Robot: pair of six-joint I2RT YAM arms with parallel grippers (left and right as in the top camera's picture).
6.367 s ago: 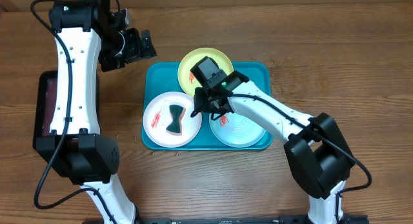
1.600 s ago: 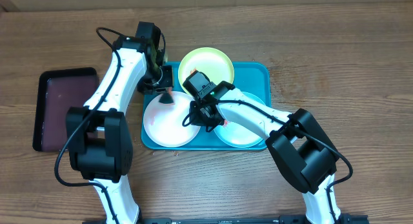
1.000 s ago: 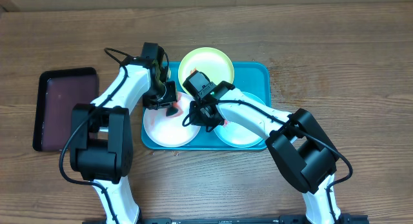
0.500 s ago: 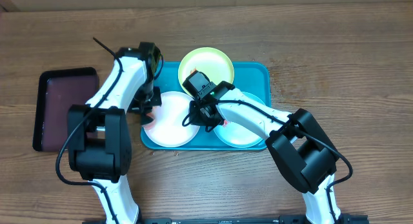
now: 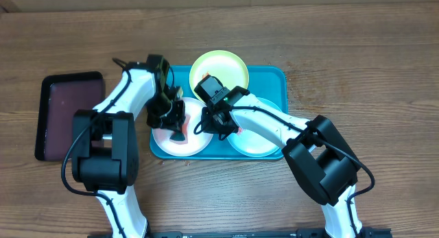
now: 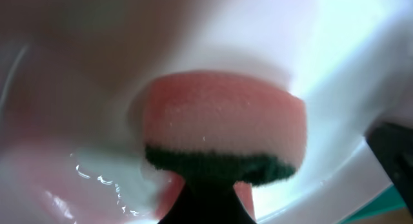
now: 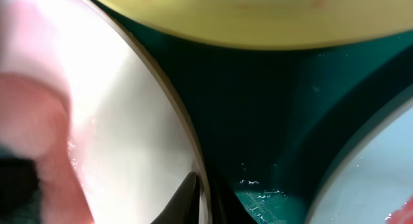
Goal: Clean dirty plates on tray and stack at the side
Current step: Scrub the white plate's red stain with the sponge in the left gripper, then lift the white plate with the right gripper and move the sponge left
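In the overhead view the white plate (image 5: 168,140) lies at the left of the turquoise tray (image 5: 274,81). My left gripper (image 5: 174,117) is shut on a pink sponge with a dark green scouring side (image 6: 222,124) and presses it onto that plate (image 6: 348,69). My right gripper (image 5: 208,123) is shut on the white plate's right rim (image 7: 184,137), one finger (image 7: 184,195) inside it and the other outside. The lime green plate (image 5: 219,68) sits at the tray's back. The mint-blue plate (image 5: 259,140) sits at the front right, partly under my right arm, and shows a red smear.
A dark maroon tray (image 5: 68,114) lies on the wooden table left of the turquoise tray. Both arms reach over the tray. In the right wrist view the green plate (image 7: 258,17) and the wet tray floor (image 7: 290,108) lie just beyond the pinched rim.
My left gripper has swept the sponge from the white plate's left edge back toward its middle. The right gripper has kept its hold on the rim. The plate's red smears are mostly gone.
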